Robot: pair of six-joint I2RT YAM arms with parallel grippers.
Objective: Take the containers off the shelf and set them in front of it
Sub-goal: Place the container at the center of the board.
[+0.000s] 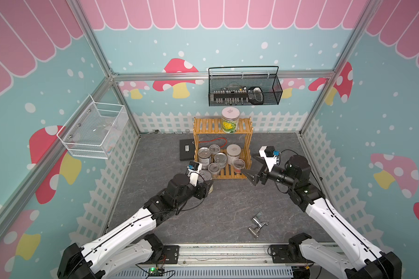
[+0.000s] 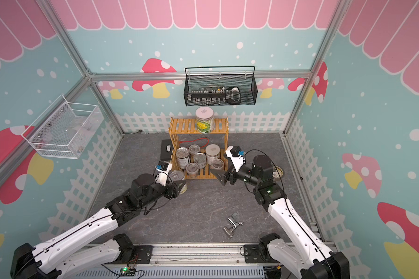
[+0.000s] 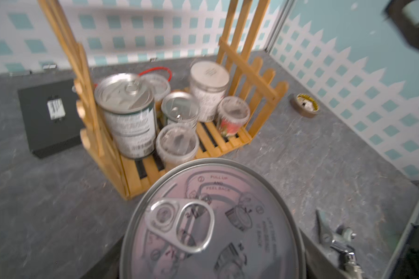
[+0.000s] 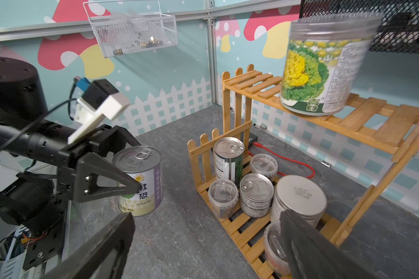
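Purple tin (image 3: 211, 229) off shelf (image 1: 208, 125), pinched in left gripper (image 4: 133, 166); right gripper (image 1: 247, 162) spread, empty; seven containers (image 1: 219, 159) left to move.

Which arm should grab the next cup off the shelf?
Right. The right fingers are open and empty beside a cup on the shelf's bottom tier; the left fingers grip the purple tin.

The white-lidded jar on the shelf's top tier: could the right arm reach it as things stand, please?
Probably yes: the jar stands alone on the open top tier, and the right fingers are open and empty nearby.
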